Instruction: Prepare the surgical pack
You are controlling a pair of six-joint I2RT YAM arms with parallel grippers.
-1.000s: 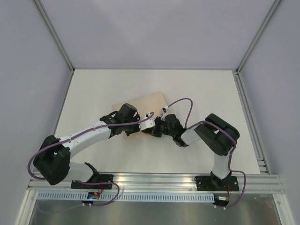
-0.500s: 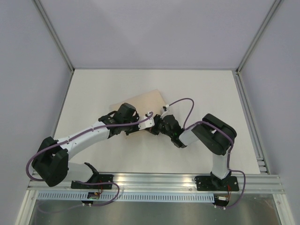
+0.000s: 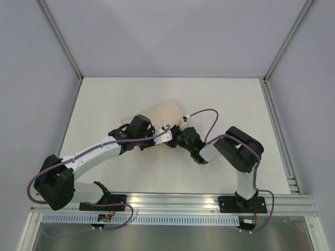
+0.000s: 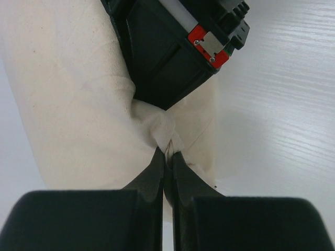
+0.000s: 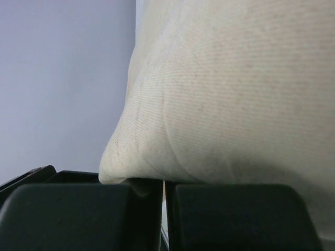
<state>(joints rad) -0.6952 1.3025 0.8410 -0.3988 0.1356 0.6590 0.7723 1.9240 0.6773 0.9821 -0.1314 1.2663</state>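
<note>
The tan cloth sheet [image 3: 158, 112] is being pinched by the closed left gripper [image 4: 167, 159] and right gripper [image 5: 163, 184] and lifted slightly; wrapping is seemingly being finished.

From above, we see only part of the tan cloth [image 3: 163, 111]. The left arm [image 3: 94, 151] and the right arm [image 3: 230, 149] cross over its near side in the middle of the frame and hide it. The left gripper [image 3: 168, 137] and the right gripper [image 3: 176, 138] meet there, too small for us to make out.

In the left wrist view, the cloth runs off the top and left edges. The right gripper's black body covers its upper middle, and that gripper's tips are lost in a bunch of cloth.

In the right wrist view, the cloth runs off the top and right edges and looks blurry. The fingers [image 5: 78, 219] are cut off at the bottom.
</note>
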